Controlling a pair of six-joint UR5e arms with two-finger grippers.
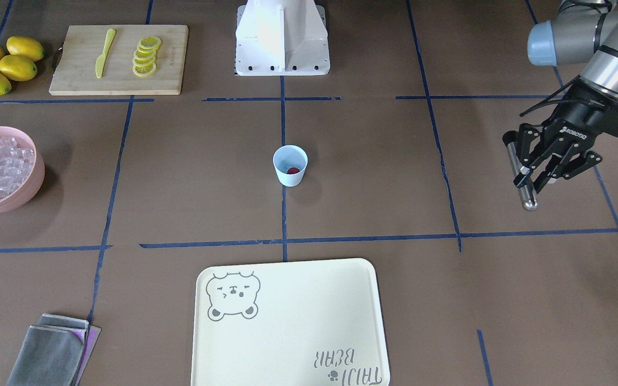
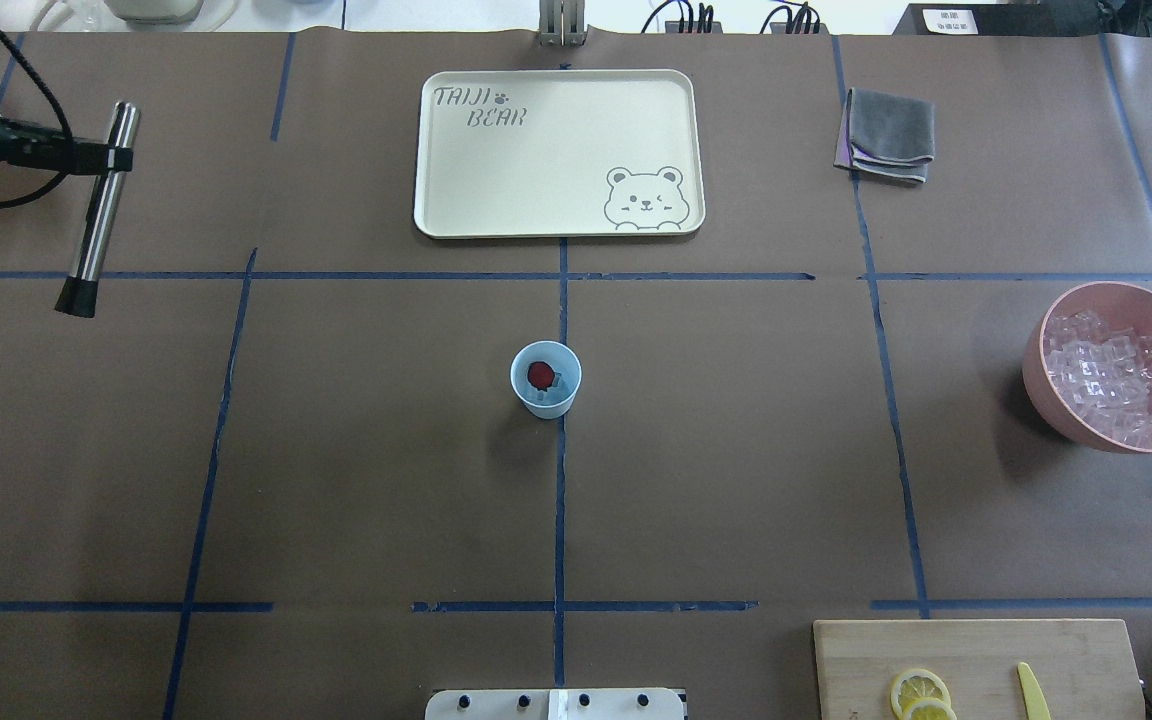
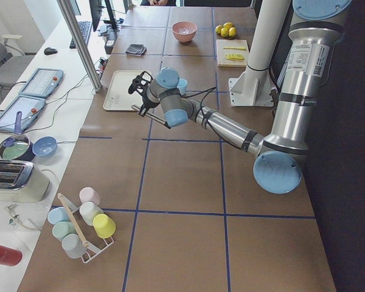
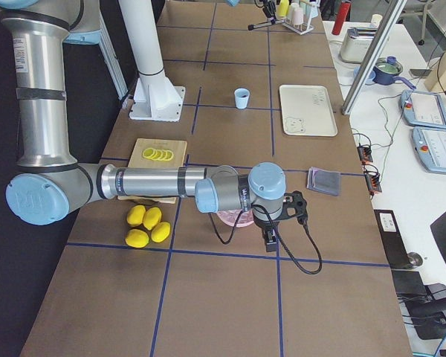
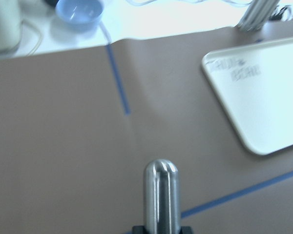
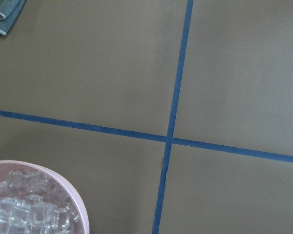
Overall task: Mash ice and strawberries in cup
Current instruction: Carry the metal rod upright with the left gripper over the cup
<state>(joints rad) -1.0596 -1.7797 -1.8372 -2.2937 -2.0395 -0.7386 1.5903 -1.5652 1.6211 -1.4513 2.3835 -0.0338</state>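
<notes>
LEFT: my left gripper (image 1: 526,179) clamps the steel masher (image 1: 529,199), lifted clear at far left, ready for mashing | CUP: cup (image 2: 546,380) mid-table, strawberry (image 2: 539,374) inside | RIGHT: my right gripper (image 4: 271,239) by the bowl (image 2: 1116,287) of ice (image 2: 1116,385), likely to fetch some; grip open and empty

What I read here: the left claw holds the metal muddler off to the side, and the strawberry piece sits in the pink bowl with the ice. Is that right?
Not quite. The strawberry piece lies in the small blue cup at the table's centre, not in the pink bowl, which holds only ice; the overhead exterior view shows it. The left claw does hold the metal muddler off to the side.
</notes>
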